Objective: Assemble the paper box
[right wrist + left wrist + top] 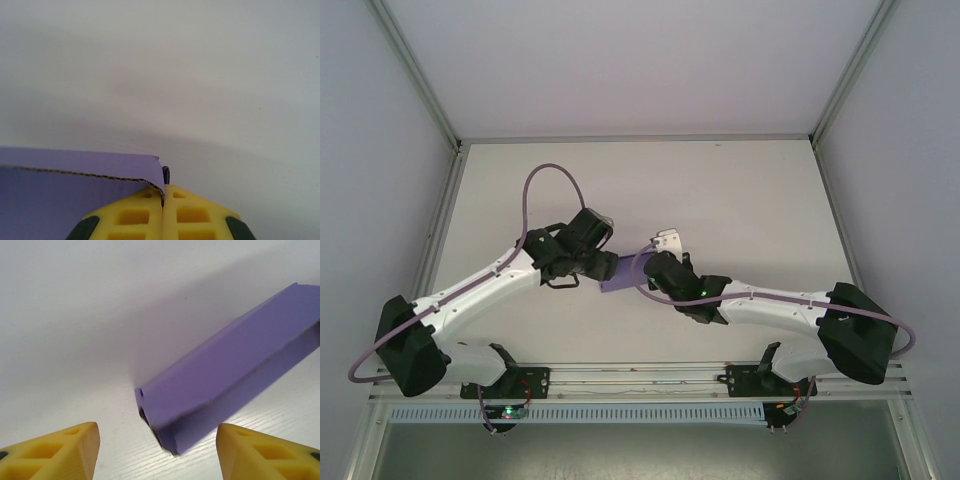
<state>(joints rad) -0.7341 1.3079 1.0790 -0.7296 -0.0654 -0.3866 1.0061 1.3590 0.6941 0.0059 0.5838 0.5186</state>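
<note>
Here, right pincer (163, 189) clamped, pinching paper box (60, 200) edge

Paper box (230, 380) between left claw (157, 435), right claw (163, 197)

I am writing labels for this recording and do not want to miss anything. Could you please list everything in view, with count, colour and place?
paper box: one, purple, folded long, over the table's middle, between the two grippers.
table: one, white, under everything.
walls: three, pale grey, at the table's left, far and right sides.
rail: one, silver, along the near edge by the arm bases.
cables: two, lilac, one along each arm.
arms: two, white and black, reaching inward from the near edge.
left gripper: one, yellow fingers, open, the box end ahead between them, untouched.
right gripper: one, yellow fingers, shut, apparently pinching a box edge.
</note>
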